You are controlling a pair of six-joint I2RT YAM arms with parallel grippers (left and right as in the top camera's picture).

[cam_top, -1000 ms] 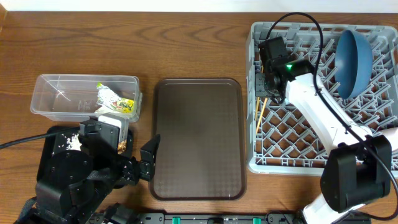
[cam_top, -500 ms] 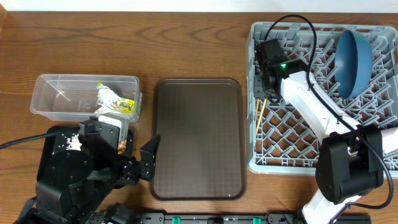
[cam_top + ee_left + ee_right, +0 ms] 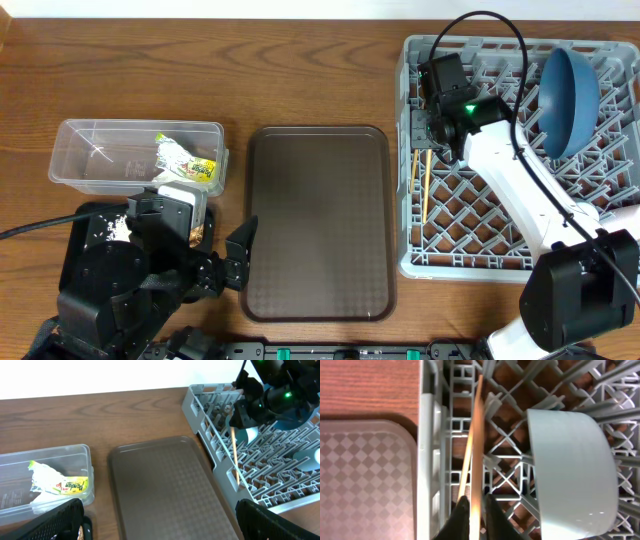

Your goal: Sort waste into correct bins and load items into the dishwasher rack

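Observation:
My right gripper (image 3: 430, 143) (image 3: 475, 510) is shut on one of the two thin wooden chopsticks (image 3: 422, 186) (image 3: 477, 445). It holds it over the left side of the grey dishwasher rack (image 3: 410, 255), just inside its wall. A light-blue cup (image 3: 570, 475) lies in the rack next to it, and the large blue plate (image 3: 568, 100) stands on edge at the back right. My left gripper (image 3: 160, 532) is open and empty, high over the near left edge of the brown serving tray. The clear tub (image 3: 90, 160) holds crumpled white paper with the green-yellow wrapper (image 3: 185, 162). The black tray (image 3: 85, 222) with rice grains (image 3: 112, 228) is mostly hidden under my left arm.
The brown serving tray (image 3: 318, 220) lies between the bins and the rack with nothing on it. The rack's upright pegs (image 3: 555, 380) surround the chopsticks. My right arm's cable loops over the back of the rack.
My right gripper has shifted a little toward the back of the rack. One chopstick has swung from a slant to nearly straight along the rack's left wall. The left arm has not moved.

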